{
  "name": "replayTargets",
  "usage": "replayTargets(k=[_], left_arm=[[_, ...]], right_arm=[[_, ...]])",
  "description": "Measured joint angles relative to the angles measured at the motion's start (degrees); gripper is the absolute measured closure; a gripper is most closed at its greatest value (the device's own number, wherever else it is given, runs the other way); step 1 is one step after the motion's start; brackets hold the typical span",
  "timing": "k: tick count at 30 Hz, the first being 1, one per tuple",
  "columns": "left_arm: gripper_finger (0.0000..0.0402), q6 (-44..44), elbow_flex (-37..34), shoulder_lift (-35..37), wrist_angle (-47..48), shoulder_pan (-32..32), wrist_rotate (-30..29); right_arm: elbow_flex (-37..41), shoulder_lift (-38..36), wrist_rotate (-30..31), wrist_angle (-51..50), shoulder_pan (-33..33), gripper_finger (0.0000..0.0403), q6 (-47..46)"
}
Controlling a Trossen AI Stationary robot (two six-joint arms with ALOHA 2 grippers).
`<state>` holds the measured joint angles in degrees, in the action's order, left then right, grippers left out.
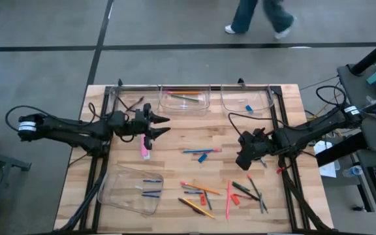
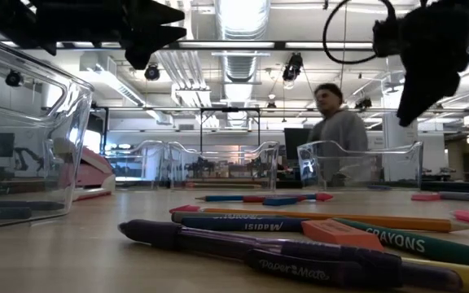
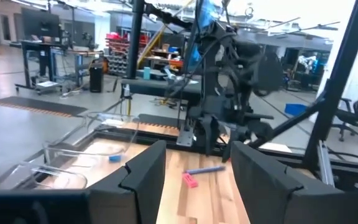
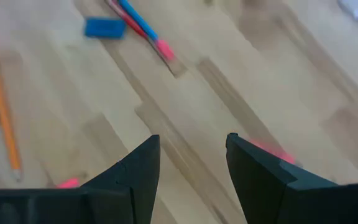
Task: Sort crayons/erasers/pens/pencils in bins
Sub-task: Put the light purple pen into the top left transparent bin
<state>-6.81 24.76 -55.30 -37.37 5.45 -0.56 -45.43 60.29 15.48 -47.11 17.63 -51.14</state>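
Note:
My left gripper (image 1: 167,125) is open and empty above the table's left half, its fingers pointing toward the right edge. My right gripper (image 1: 242,162) is open and empty, held above bare wood right of centre; it also shows in the right wrist view (image 4: 191,146). A blue eraser (image 1: 202,157) and a blue stick with a pink end (image 1: 200,151) lie at the table's middle. Loose pencils, pens and crayons (image 1: 220,192) lie at the near centre. A pink piece (image 1: 144,147) lies below my left gripper. The far middle bin (image 1: 185,99) holds pencils, and the far right bin (image 1: 247,101) holds a blue eraser.
A bin (image 1: 132,189) at the near left holds blue sticks. Another bin (image 1: 124,99) stands at the far left, partly under my left arm. A metal rail (image 1: 194,85) runs along the far edge. A person (image 1: 260,16) walks beyond it.

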Motion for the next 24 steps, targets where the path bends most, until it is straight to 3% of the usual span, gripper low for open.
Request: replayTargets(k=[12, 24], left_arm=[[0.0233, 0.1, 0.0, -0.2, 0.3, 0.0, 0.0], [0.0233, -0.4, 0.0, -1.8, 0.3, 0.0, 0.0]], right_arm=[[1.0, 5.6, -2.5, -7.4, -1.2, 0.0223, -5.4], [2.9, 8.7, -3.8, -8.0, -4.4, 0.0083, -3.7]])
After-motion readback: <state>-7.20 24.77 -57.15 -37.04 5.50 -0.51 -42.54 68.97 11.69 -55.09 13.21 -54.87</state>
